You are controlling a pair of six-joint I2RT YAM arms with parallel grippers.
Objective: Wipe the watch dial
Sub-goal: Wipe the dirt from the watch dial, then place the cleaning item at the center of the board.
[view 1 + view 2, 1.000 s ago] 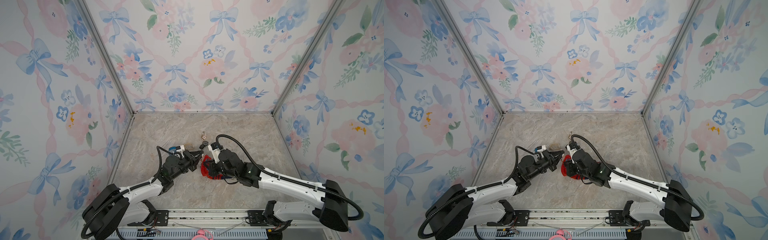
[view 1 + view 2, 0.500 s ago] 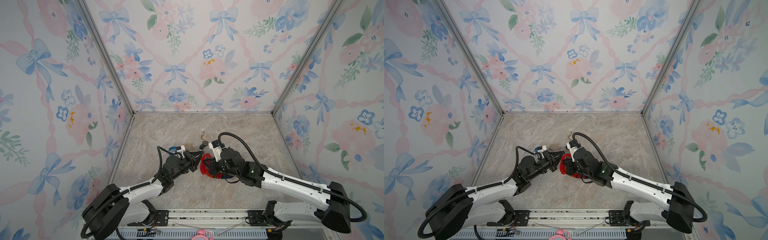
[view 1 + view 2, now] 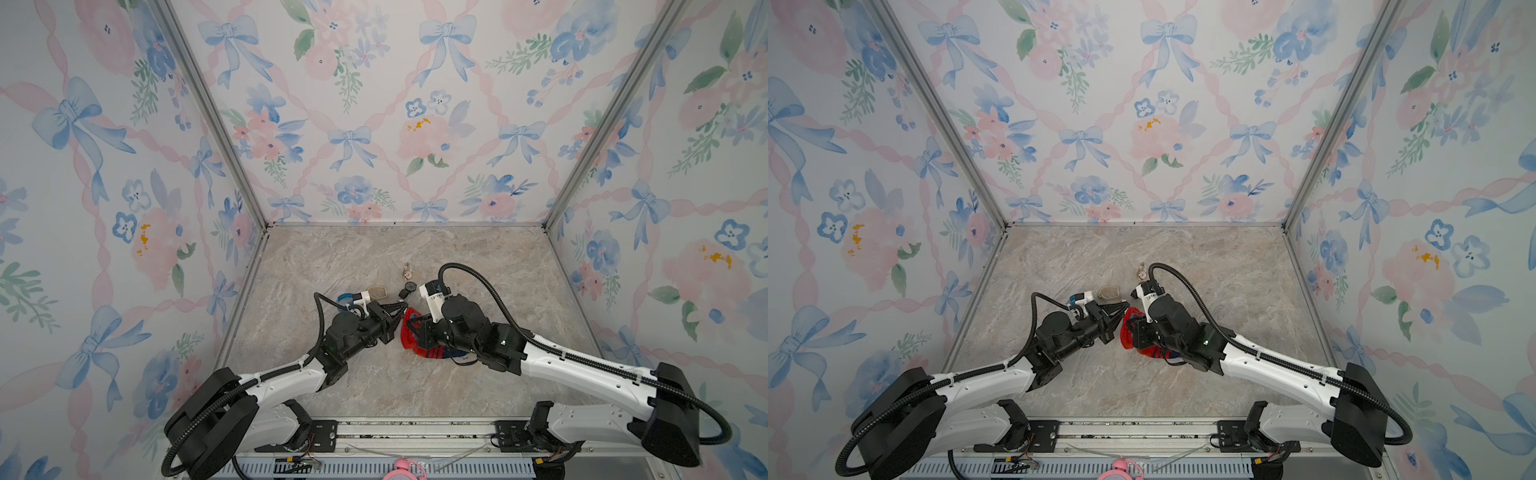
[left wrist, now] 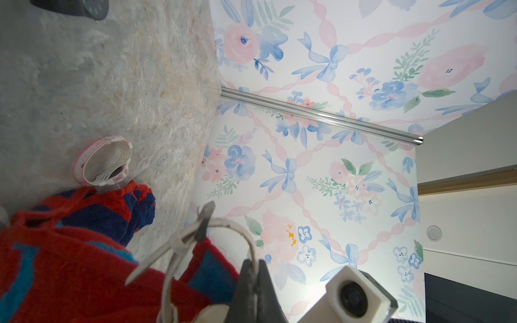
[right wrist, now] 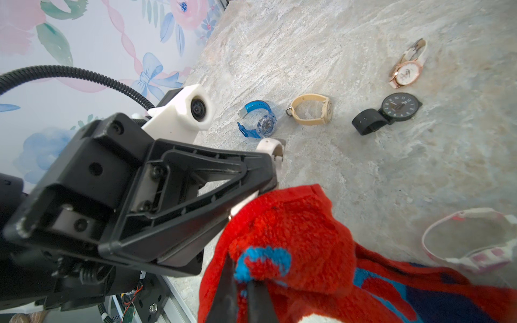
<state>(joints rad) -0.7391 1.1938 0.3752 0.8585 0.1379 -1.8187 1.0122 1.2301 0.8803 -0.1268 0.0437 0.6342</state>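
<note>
White watch (image 4: pixel 184 239) is held by its strap in the left gripper (image 4: pixel 253 265), whose jaws are squeezed tight on the strap. It is held up near the middle of the table (image 5: pixel 335 42). The right gripper (image 5: pixel 243 282) is pinched tight on a bunch of the red and blue cloth (image 5: pixel 293 229). The cloth is pushed right up against the tip of the left gripper, and it hides the watch face. More watches lie on the table behind: a blue watch (image 5: pixel 257 123), a tan watch (image 5: pixel 310 112), a black watch (image 5: pixel 391 112) and a gold watch (image 5: pixel 405 70). A pink and white watch (image 5: pixel 484 256) stands just beside the cloth.
</note>
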